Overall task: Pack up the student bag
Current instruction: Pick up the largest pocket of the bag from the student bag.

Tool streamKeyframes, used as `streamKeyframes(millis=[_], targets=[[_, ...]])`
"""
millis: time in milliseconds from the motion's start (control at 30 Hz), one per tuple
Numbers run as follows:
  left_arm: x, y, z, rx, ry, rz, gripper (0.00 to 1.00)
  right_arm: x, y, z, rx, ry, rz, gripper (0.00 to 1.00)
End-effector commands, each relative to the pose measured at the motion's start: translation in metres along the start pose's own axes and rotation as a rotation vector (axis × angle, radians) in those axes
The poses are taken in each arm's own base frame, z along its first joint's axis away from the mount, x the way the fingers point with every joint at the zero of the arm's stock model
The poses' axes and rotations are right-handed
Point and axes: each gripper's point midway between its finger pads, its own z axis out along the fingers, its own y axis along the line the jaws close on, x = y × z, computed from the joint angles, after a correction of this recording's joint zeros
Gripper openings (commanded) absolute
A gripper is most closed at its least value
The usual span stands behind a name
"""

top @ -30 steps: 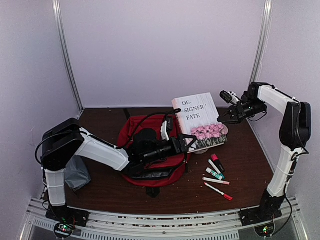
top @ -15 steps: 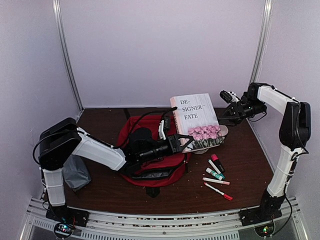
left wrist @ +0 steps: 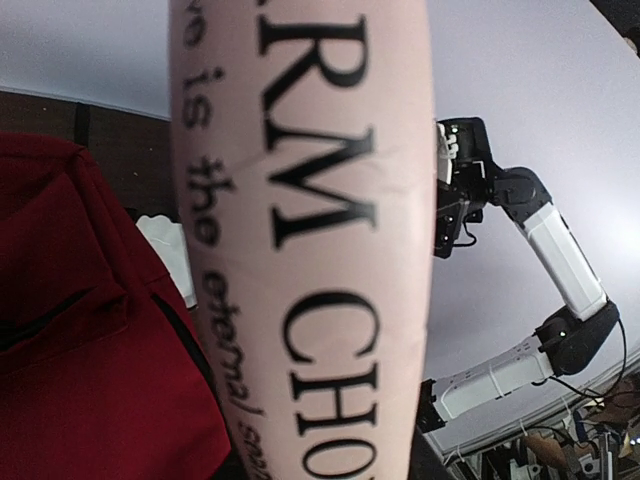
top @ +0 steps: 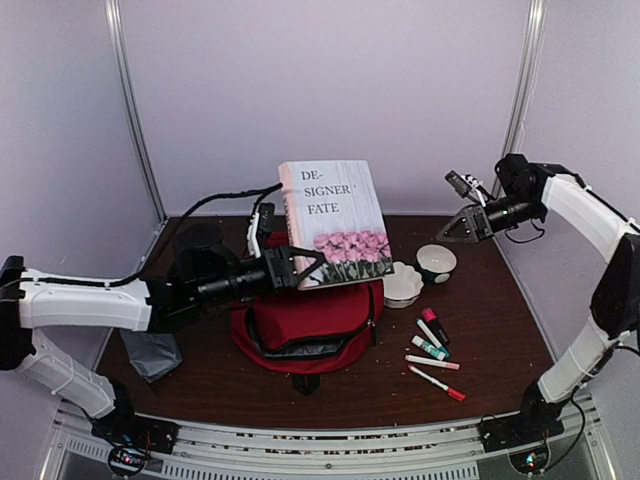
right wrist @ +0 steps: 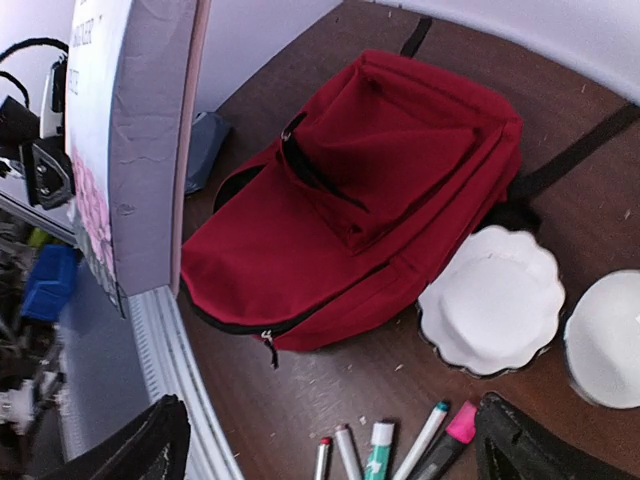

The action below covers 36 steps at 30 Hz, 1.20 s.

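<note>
The left gripper [top: 305, 268] hangs above the student bag [top: 310, 325], a soft, rounded red fabric backpack lying on the brown table [top: 500, 330], and clamps the corner of a thick rectangular book [top: 335, 222] with a rose-printed cover. Right of the bag, the right gripper [top: 450, 233] hovers, jaws spread wide, above a scalloped white dish [top: 402, 284] and slim markers [top: 432, 360].

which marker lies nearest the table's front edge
The white marker with the red cap; the other markers lie farther back, toward the scalloped white dish.
</note>
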Motion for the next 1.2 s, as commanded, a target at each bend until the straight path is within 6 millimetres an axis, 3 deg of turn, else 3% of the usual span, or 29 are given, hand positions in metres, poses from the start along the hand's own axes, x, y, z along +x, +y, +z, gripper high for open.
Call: streamKeyframes(millis=[0, 67, 200, 267, 400, 567, 700, 867, 1167], targets=[[0.002, 0.013, -0.049, -0.167, 0.06, 0.069, 0.33, -0.046, 0.003, -0.01, 0.286, -0.206, -0.277, 1.0], [0.005, 0.017, -0.07, -0.214, 0.072, 0.059, 0.33, -0.034, 0.025, 0.014, 0.231, -0.178, -0.372, 1.0], [0.023, 0.036, -0.112, -0.308, 0.109, -0.008, 0.34, 0.014, 0.063, 0.076, 0.152, 0.092, -0.609, 1.0], [0.028, 0.035, -0.131, -0.315, 0.115, -0.044, 0.34, 0.028, 0.082, 0.097, 0.094, 0.144, -0.669, 1.0], [0.039, 0.039, -0.175, -0.357, 0.129, -0.103, 0.33, 0.034, 0.097, 0.127, 0.141, 0.152, -0.799, 0.91], [0.052, 0.036, -0.208, -0.368, 0.173, -0.164, 0.33, 0.033, 0.119, 0.161, 0.199, 0.218, -0.916, 0.86], [0.053, 0.038, -0.224, -0.433, 0.216, -0.134, 0.33, 0.04, 0.136, 0.192, 0.202, 0.251, -1.012, 0.86], [0.06, 0.04, -0.224, -0.506, 0.315, -0.113, 0.33, 0.057, 0.152, 0.232, 0.217, 0.331, -1.122, 0.83], [0.06, 0.042, -0.243, -0.601, 0.369, -0.106, 0.33, 0.076, 0.169, 0.279, 0.219, 0.398, -1.216, 0.77]])
